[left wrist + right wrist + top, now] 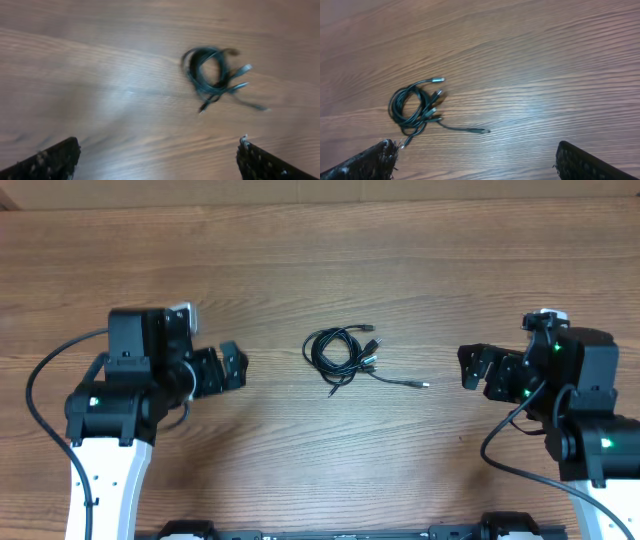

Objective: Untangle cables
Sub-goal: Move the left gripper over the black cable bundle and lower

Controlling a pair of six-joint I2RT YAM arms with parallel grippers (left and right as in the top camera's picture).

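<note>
Both my sets of jaws stand wide apart w/ nothing btwn them. My left gripper (pixel 233 367) sits over bare wood. Its wrist view shows my two fingertips (pixel 52 159) at the bottom corners, grain btwn, & the cables beyond. Same for my right gripper (pixel 470 367): spread, empty, w/ the cables in view ahead.

Further out, the cables (pixel 345 352) lie in one small knot on the table, roughly midway btwn my two grippers & well apart from both. From the left jaws they're ahead & off to the right. From the right jaws they're ahead & off to the left. It's a tight coil of thin black cords, w/ several plugs poking out on the side nearer my right gripper. One loose tail (pixel 405 382) trails toward the right jaws & ends in a small plug.

Step, as I judge it: the very start, i.e. approach. Nothing is grasped & no cord is separated yet. The next move prob. calls for one gripper pinning the coil while the other takes the loose tail near its plug & draws it out. The cords are thin & flat on the wood, so my fingers need to come in low & close precisely.

Containers: none in view, so nothing holds the cables; they lie straight on the table.
</note>
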